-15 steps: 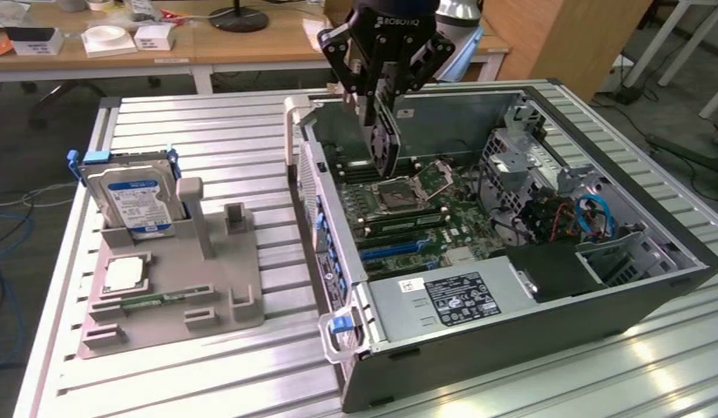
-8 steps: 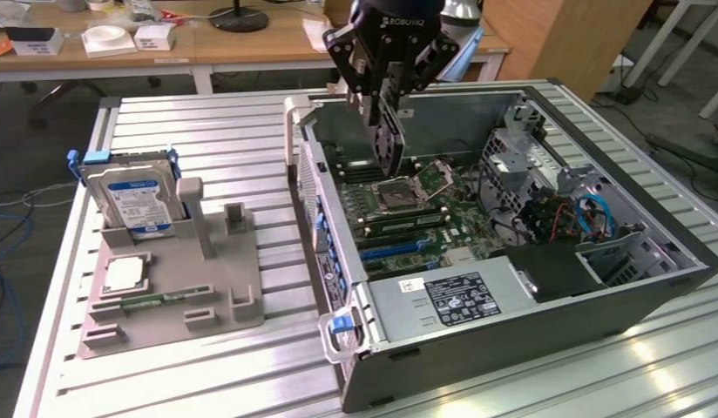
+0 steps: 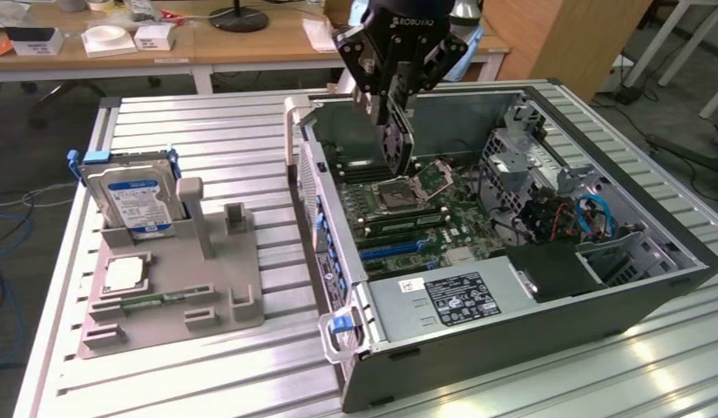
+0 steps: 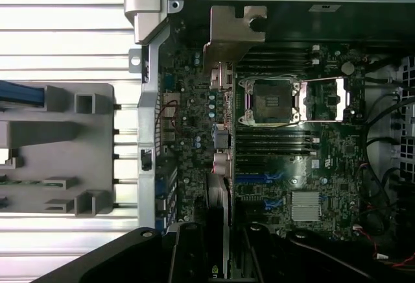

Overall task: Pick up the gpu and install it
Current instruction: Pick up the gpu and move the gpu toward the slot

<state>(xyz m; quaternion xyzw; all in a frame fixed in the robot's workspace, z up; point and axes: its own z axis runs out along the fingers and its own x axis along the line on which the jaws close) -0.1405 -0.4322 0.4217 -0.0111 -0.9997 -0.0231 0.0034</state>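
From here the tool, half closed on the gpu, holds it edge-down over the motherboard inside the open case, and any skew against its slot could jam it or scrape nearby parts.

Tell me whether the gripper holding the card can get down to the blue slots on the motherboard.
Probably yes: the case lies open on top, the gripper holds the gpu above the motherboard, and nothing covers the blue slots.
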